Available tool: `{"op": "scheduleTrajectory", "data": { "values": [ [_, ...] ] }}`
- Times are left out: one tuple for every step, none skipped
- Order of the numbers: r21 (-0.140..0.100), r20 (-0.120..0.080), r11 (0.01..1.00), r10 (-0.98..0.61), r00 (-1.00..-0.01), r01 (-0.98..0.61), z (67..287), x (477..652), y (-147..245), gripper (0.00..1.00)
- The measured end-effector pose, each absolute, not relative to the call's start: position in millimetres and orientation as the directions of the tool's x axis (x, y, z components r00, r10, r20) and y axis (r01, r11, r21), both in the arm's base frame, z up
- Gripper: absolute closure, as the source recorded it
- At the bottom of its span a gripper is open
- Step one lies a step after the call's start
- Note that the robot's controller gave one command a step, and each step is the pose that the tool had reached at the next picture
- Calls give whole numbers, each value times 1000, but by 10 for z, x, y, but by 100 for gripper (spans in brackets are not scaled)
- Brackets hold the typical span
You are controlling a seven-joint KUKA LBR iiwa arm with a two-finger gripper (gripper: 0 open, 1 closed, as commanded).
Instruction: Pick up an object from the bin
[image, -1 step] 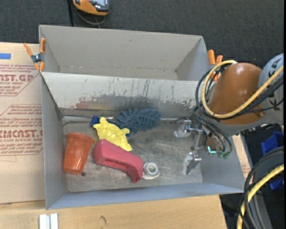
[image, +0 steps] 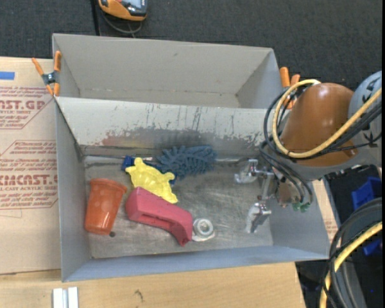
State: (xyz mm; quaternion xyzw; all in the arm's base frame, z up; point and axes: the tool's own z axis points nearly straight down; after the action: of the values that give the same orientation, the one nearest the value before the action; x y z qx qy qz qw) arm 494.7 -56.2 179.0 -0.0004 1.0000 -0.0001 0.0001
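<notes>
Near the bin's [image: 74, 191] right wall the gripper [image: 252, 194] hangs low, its two fingers spread wide with only bare floor between them. Closest to it is a small pale ring [image: 204, 228], left of the lower finger and near the front wall, with open floor between the two. A pink block [image: 157, 213] lies just beside the ring. A yellow toy [image: 153, 179] rests against the block's far side, and a blue bristly thing [image: 187, 159] lies by the back wall. An orange cup [image: 104, 204] lies tipped toward the front left corner.

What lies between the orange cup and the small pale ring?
In the camera view, a pink block lies between the orange cup and the pale ring.
</notes>
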Motion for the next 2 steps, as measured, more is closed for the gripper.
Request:
{"op": "scheduleTrajectory", "data": {
  "values": [
    [-4, -12, 1000, -28, -1000, -28, 1543, 4964, -374, 0],
    [1, 7, 998, 65, -998, 65, 1421, 4875, -16, 0]
  ]
}}
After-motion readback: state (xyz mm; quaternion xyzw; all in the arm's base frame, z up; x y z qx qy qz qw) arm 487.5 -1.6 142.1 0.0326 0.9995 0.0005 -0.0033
